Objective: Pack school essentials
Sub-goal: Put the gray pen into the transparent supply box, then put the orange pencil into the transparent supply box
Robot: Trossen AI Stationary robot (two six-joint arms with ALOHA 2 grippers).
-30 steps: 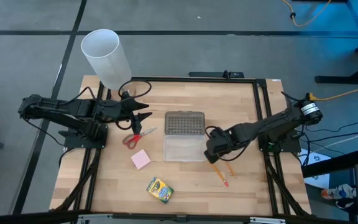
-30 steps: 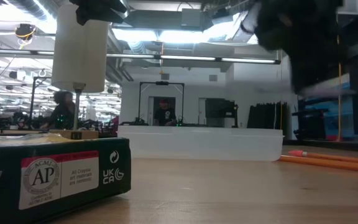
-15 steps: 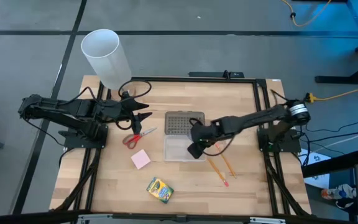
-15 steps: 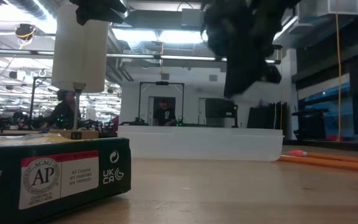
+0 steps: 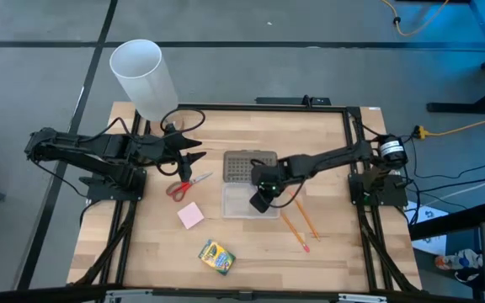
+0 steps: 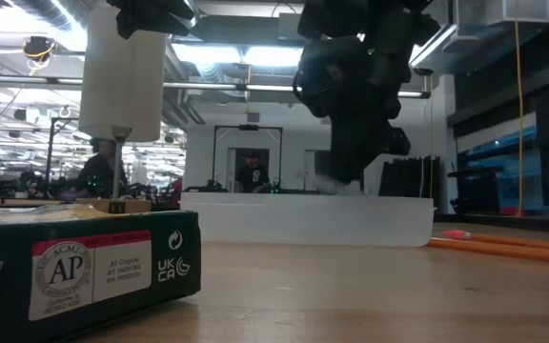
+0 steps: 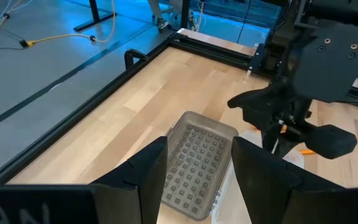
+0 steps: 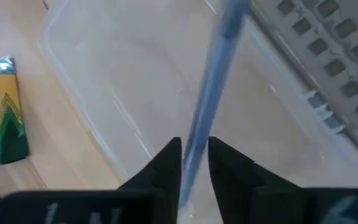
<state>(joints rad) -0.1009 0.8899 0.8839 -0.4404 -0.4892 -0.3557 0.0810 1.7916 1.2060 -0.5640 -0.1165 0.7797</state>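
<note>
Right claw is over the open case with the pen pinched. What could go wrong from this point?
1. The right claw grips the pen near one end, so its long free end may swing or slip before release.
2. The pen hangs tilted over the case; released so, it might catch the rim and land on the table instead.
3. The grey lid lies open just beside the claw, which might knock it.

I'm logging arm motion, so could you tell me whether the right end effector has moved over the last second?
Yes. The right end effector, holding the blue-grey pen, moved leftward from beside the orange pencils to over the clear case.
</note>
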